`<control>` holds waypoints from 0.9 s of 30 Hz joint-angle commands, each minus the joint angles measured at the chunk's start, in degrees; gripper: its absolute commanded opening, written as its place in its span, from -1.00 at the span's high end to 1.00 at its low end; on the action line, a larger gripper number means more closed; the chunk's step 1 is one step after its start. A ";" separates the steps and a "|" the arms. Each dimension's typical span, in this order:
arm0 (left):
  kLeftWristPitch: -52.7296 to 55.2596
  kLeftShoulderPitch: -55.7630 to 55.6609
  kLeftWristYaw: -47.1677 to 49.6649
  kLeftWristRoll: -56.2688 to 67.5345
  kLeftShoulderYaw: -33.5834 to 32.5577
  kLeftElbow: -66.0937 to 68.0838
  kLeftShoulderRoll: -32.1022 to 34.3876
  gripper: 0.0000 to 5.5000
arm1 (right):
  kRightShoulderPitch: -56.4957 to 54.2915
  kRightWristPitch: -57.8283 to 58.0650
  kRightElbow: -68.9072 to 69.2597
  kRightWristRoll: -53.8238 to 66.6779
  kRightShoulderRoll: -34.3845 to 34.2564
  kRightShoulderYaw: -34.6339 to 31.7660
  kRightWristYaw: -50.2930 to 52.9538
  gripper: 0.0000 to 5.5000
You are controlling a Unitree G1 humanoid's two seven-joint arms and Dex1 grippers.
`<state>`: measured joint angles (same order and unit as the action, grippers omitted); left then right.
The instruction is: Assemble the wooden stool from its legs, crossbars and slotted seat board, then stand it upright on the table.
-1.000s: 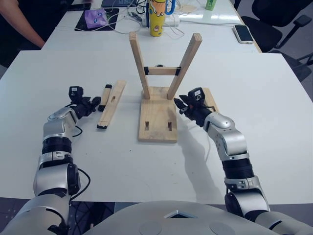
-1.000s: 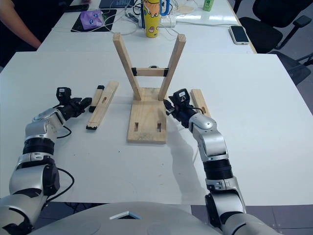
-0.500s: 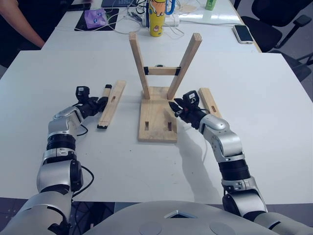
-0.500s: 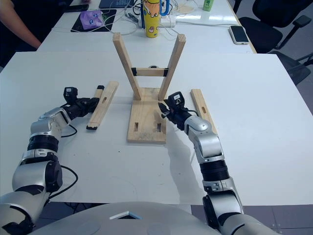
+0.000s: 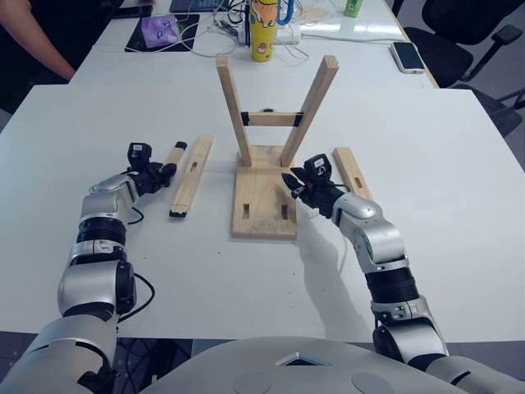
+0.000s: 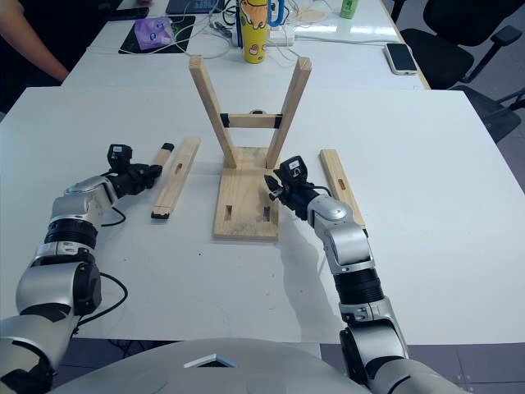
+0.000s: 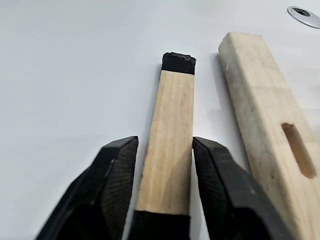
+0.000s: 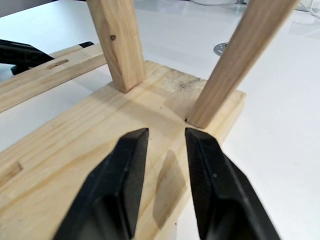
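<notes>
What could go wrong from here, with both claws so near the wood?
The left claw straddles the short crossbar close beside the loose leg; closing may nudge that leg.
The right claw hangs open over the seat board by a standing leg; a bump might tilt it.

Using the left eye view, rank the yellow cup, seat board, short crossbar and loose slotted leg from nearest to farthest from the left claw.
1. Short crossbar, straddled by the open left claw.
2. Loose slotted leg, just beside the crossbar.
3. Seat board, mid-table.
4. Yellow cup, on the far table.
</notes>
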<state>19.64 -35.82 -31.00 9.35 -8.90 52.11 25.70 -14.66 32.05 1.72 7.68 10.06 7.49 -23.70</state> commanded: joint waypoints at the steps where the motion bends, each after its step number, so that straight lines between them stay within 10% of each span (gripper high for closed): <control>1: 1.99 2.94 -1.46 -1.50 2.23 1.44 -0.90 0.49 | -0.28 0.72 0.83 -0.12 -0.02 0.21 0.67 0.50; 10: -6.98 5.79 -0.68 0.94 -1.46 -5.21 0.58 0.51 | 4.39 -2.80 5.97 2.10 -0.30 0.50 -1.11 0.50; 17: -11.07 22.13 -3.98 8.18 -6.29 -39.58 1.02 0.52 | 6.16 7.74 11.18 16.99 -2.68 -5.65 -4.62 0.50; 27: -14.01 42.55 -7.49 7.27 5.42 -76.49 -0.21 0.52 | 4.57 21.70 12.19 39.42 -10.31 -16.91 2.23 0.06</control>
<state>7.05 3.67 -38.09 18.12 -7.41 -15.42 25.34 -8.47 49.49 13.73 41.30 2.30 -5.26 -25.87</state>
